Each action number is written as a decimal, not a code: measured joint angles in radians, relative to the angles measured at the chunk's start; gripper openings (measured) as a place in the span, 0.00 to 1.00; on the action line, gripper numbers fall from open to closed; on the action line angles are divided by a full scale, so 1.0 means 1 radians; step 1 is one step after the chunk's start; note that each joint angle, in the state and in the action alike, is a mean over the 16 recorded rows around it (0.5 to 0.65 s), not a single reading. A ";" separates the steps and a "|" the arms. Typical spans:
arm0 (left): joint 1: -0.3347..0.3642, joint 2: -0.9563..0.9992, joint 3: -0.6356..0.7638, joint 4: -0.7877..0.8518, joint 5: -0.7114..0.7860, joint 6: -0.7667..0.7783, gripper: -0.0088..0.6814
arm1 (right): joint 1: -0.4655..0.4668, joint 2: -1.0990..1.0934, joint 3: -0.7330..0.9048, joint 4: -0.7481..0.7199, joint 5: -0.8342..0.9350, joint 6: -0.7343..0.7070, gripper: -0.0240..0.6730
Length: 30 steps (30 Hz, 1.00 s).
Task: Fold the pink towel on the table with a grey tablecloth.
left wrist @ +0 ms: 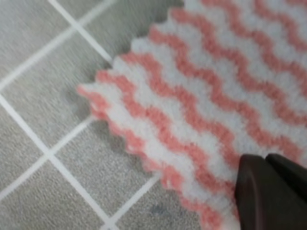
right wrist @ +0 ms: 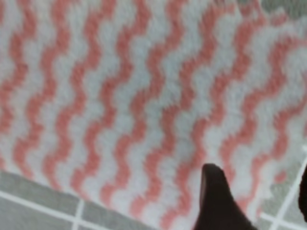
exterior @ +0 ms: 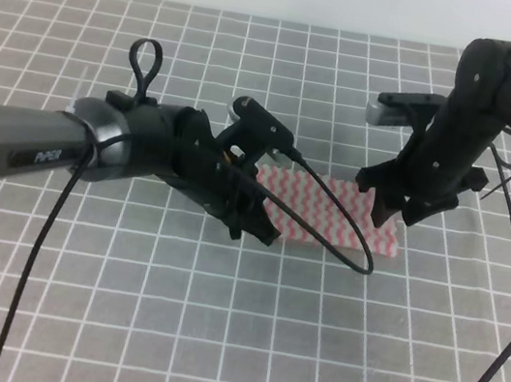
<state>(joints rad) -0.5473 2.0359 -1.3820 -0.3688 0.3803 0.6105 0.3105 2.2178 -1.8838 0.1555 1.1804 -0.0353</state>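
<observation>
The thin pink-and-white zigzag-striped towel [exterior: 335, 214] lies flat as a narrow strip on the grey, white-gridded tabletop [exterior: 211, 340], a little right of centre in the high view and apparently already doubled once (a judgement from its narrow shape; no fold line is plainly visible). The black left gripper [exterior: 255, 222] comes in low over the towel's left end, its dark fingertips [left wrist: 268, 191] sitting close together over the cloth near the pinked edge. Whether they pinch fabric or merely rest on it cannot be told. The black right gripper [exterior: 399, 210] hangs steeply over the towel's right end. Its wrist view shows one dark fingertip [right wrist: 216, 201] over the stripes and a sliver of the other at the frame's edge, so its jaws stand parted, holding nothing.

One arm at each end suits a fold along the strip's length: each can take an end or corner while the cloth stays taut. The next fold is not yet begun.
</observation>
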 joint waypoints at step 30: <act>0.000 0.027 0.000 0.011 0.018 0.007 0.01 | -0.001 0.032 -0.058 0.074 -0.025 -0.024 0.01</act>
<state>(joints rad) -0.5471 2.0633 -1.3820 -0.3575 0.3985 0.6178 0.3098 2.2497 -1.9418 0.2294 1.1551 -0.0594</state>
